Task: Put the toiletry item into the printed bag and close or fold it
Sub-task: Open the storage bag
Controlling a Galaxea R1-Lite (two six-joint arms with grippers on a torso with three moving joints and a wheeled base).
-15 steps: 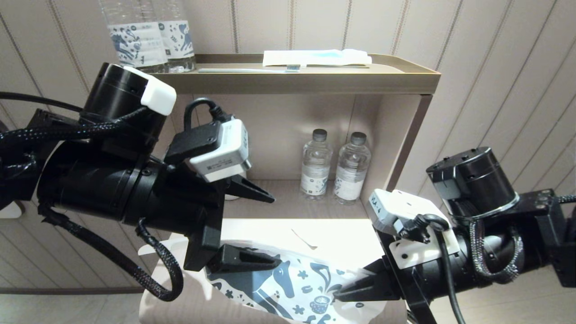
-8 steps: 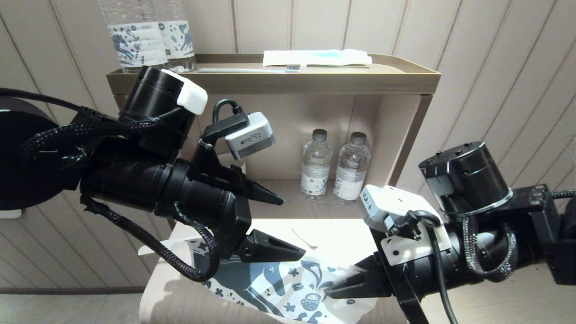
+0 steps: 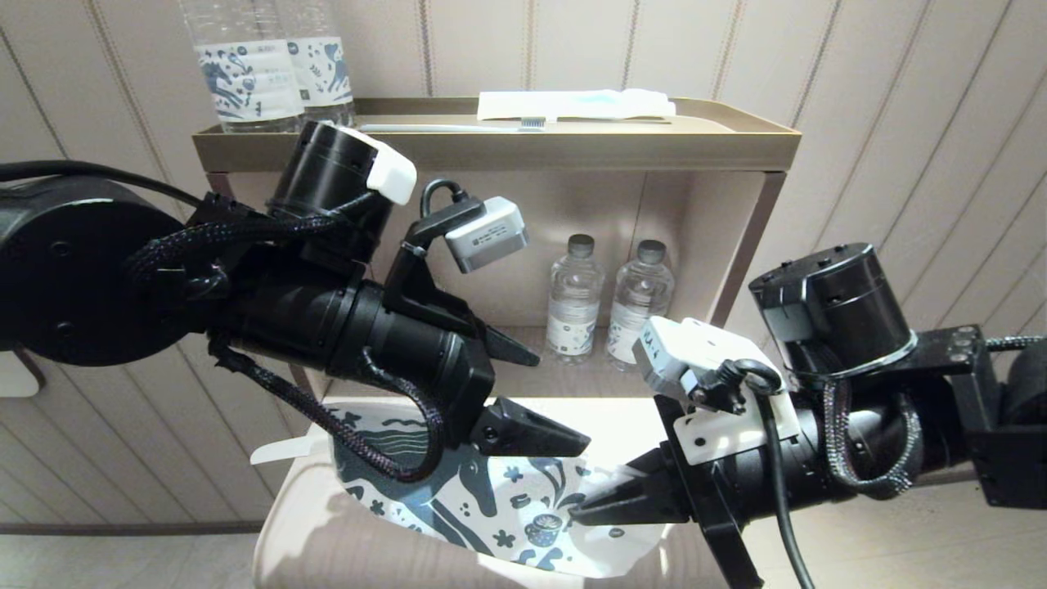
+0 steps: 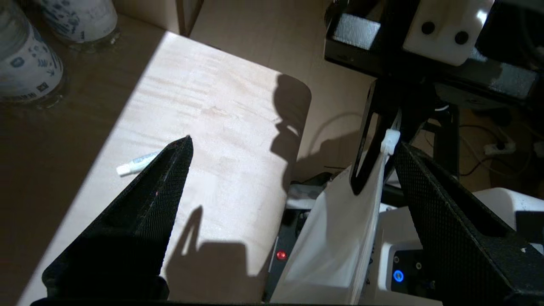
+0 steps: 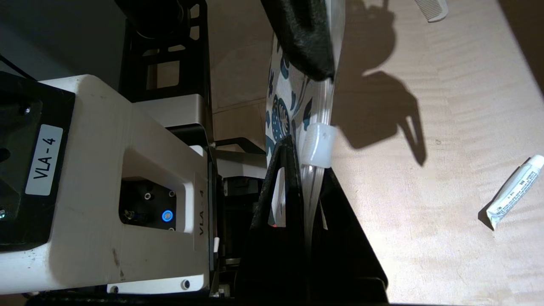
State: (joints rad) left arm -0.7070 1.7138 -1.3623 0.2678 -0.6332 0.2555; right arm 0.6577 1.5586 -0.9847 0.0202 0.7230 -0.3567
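In the head view, going left to right, the left gripper (image 3: pixel 536 393) reaches in from nine o'clock over the pale wooden surface (image 3: pixel 630 425), its two black fingers (image 3: pixel 536 432) standing wide apart with nothing between them; the lower one lies over the top edge of the printed bag (image 3: pixel 491 511), though whether it touches cannot be told. The bag, white with a dark blue horse and small motifs, hangs across the front of the surface toward six o'clock. At about four o'clock of it the right gripper (image 3: pixel 585 511) comes in from three o'clock, its fingers pressed together on the bag's end; the right wrist view shows the bag's ribbed edge and a small white slider (image 5: pixel 318 145) clamped just ahead of them. In that same view the comb (image 5: pixel 432 8) lies on the surface outside the bag, only its toothed end showing at one o'clock, well apart from the bag, and a small white tube (image 5: pixel 513 191) lies at three o'clock. Behind, in the head view, two small water bottles (image 3: pixel 609 303) stand in the open shelf at twelve o'clock, with a toothbrush (image 3: pixel 458 127) and a white packet (image 3: pixel 577 105) on the tray (image 3: pixel 736 135) above, and two larger bottles (image 3: pixel 270 69) at eleven o'clock.
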